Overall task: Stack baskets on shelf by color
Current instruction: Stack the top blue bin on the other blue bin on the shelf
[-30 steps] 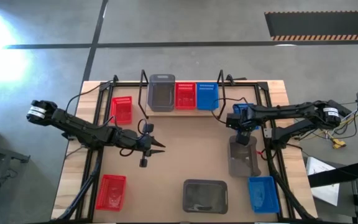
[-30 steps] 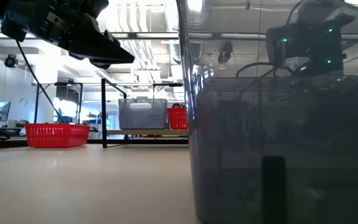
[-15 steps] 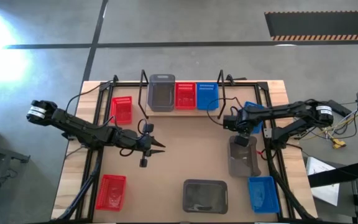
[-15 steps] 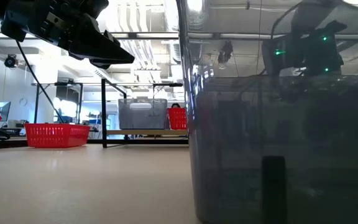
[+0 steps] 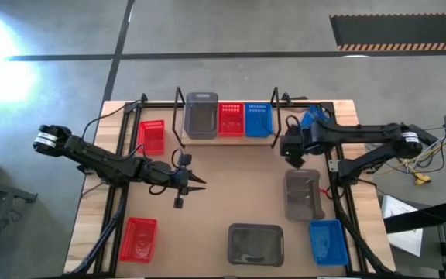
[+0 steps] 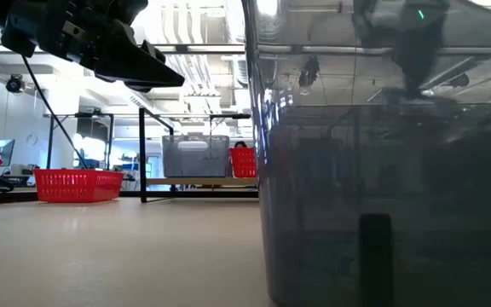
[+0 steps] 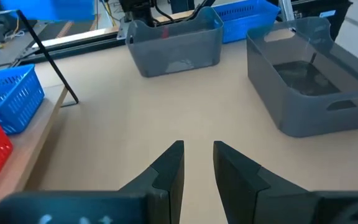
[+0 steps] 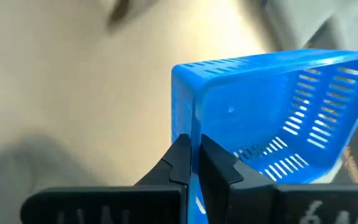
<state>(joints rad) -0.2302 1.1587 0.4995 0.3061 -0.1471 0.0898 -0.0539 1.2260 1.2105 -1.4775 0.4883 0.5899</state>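
On the shelf (image 5: 215, 139) at the table's far side stand a grey basket (image 5: 201, 116), a red basket (image 5: 231, 118) and a blue basket (image 5: 257, 118), side by side. Just right of the shelf my right gripper (image 8: 192, 144) is shut on another blue basket (image 5: 313, 120), held above the table. My left gripper (image 7: 197, 149) hovers open over the table's middle left (image 5: 194, 183) with nothing between its fingers. More baskets rest on their bottoms on the tabletop: red (image 5: 152, 136), red (image 5: 138, 238), grey (image 5: 255, 243), grey (image 5: 303, 194) and blue (image 5: 326, 240). My right gripper pinches one end wall of the blue basket at its rim (image 8: 190, 127), one finger inside the basket and one outside. The fingers slant steeply down onto it. The basket is lifted clear of the table and hangs tilted beyond the fingers.
Black frame rails and cables run along both table sides (image 5: 118, 194). In the low view a grey basket (image 6: 382, 205) stands close to the lens and blocks the right half. Bare tabletop lies between the shelf and the near baskets (image 5: 238, 178).
My right gripper has shut on the blue basket's wall and risen, swinging toward the table's far edge beside the shelf and rolling at the wrist. The blue basket has come up off the table with it and now hangs tilted.
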